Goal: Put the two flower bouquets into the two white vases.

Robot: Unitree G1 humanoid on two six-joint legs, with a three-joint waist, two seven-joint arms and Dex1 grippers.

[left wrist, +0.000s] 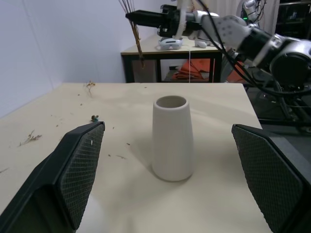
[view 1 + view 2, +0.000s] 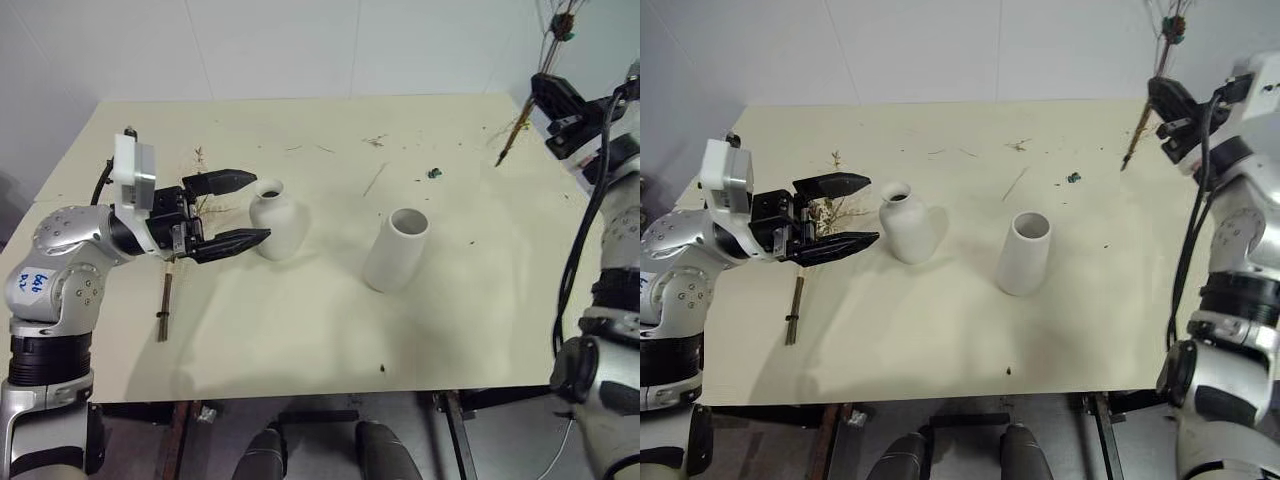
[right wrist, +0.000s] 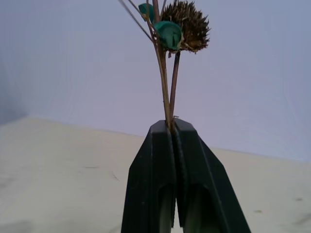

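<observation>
Blue handwriting, unreadable, marks left arm.

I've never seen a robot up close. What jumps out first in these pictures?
Probably the right gripper, raised over the table's far right corner and shut on a thin-stemmed bouquet whose stems hang below it. Then the two white vases mid-table: a bottle-shaped vase and, to its right, a wide-mouthed cylinder vase. The left gripper hovers open beside the bottle-shaped one.
</observation>
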